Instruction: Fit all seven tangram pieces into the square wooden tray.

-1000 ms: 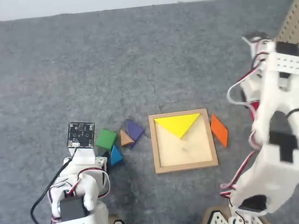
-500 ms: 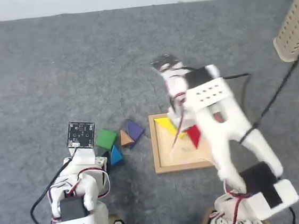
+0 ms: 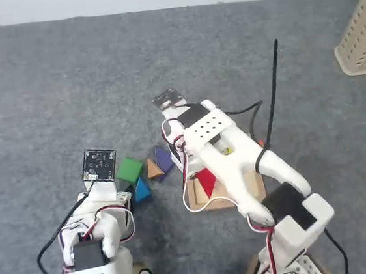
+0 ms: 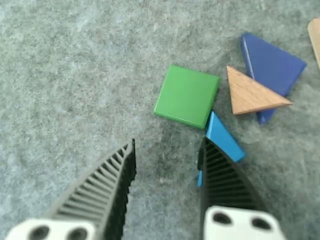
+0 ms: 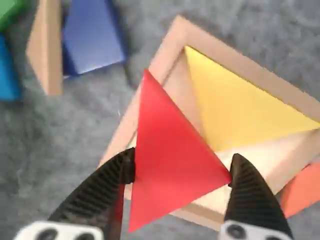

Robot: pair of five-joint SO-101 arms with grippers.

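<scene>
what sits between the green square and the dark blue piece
The plain wooden triangle lies between the green square and the dark blue piece, close against the blue one. The left wrist view shows this most clearly, and the high view agrees.

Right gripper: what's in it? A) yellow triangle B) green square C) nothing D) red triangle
D: the right gripper is shut on the red triangle, holding it edge to edge above the wooden tray.
</scene>
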